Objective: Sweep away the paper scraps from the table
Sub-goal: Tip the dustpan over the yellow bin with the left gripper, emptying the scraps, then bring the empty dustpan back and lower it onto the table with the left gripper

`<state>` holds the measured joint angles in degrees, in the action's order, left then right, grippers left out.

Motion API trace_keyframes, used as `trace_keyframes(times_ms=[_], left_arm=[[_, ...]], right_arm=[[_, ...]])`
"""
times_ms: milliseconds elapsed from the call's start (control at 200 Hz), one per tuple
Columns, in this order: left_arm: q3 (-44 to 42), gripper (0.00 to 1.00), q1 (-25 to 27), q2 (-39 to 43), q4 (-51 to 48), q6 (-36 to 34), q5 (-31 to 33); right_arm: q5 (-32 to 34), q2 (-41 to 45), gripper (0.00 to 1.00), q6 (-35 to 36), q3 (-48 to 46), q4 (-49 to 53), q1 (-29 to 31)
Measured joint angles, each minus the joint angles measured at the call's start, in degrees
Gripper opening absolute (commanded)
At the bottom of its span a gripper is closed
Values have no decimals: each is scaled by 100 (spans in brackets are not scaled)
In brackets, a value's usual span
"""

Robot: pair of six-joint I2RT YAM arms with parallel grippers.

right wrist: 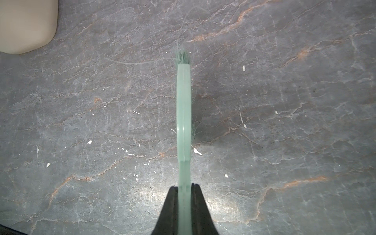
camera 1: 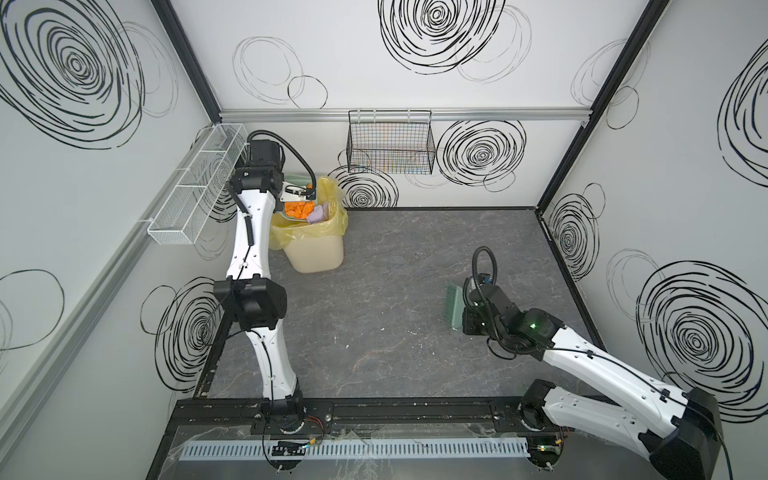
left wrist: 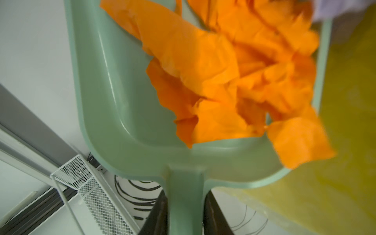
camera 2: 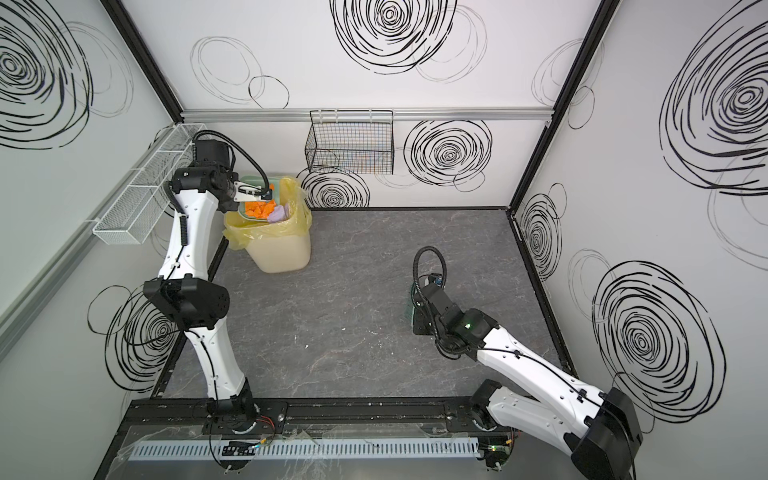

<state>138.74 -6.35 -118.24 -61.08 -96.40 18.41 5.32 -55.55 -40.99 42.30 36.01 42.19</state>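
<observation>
Orange paper scraps (left wrist: 223, 71) fill the mint-green dustpan (left wrist: 114, 101), one of them hanging over its rim. My left gripper (left wrist: 185, 193) is shut on the dustpan's handle. In both top views the pan sits above the mouth of the beige bin (camera 1: 316, 253), with orange scraps (camera 1: 300, 209) and a lavender scrap (camera 1: 318, 214) at its lip. My right gripper (right wrist: 184, 186) is shut on the handle of a green brush (right wrist: 183, 114). It holds the brush over the right half of the dark grey table (camera 1: 415, 291). No scraps show on the table.
The bin has a yellow liner (camera 1: 336, 216) and stands at the table's back left corner. A black wire basket (camera 1: 390, 147) hangs on the back wall and a white mesh shelf (camera 1: 195, 187) on the left wall. Tiny white flecks (right wrist: 197, 151) dot the table.
</observation>
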Motion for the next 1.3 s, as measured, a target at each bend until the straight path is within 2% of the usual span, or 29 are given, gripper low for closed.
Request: trace_keyframes(times_ms=[200, 470, 655, 780, 901, 991, 1191, 1301], left_arm=[[-118, 0, 103, 197, 588, -601, 612], [-1381, 0, 302, 1097, 1882, -1539, 1088], [-1305, 0, 332, 1161, 2236, -1836, 1165], [-612, 0, 358, 1060, 1917, -1838, 1091], [437, 0, 472, 1019, 1464, -1596, 885], [511, 0, 667, 1366, 1187, -1279, 662], [-468, 0, 1534, 2691, 76, 37, -85], [-1534, 0, 2052, 3469, -326, 1019, -748]], right_arm=[[-2, 26, 0, 0, -42, -39, 0], [-2, 37, 0, 2, -81, -83, 0], [-2, 48, 0, 4, -81, -114, -2], [0, 127, 0, 4, -81, -168, -2], [4, 243, 0, 15, -79, -208, -28], [4, 291, 0, 48, -63, -216, -101], [4, 254, 0, 90, 57, -361, -201], [4, 188, 0, 90, 101, -452, -210]])
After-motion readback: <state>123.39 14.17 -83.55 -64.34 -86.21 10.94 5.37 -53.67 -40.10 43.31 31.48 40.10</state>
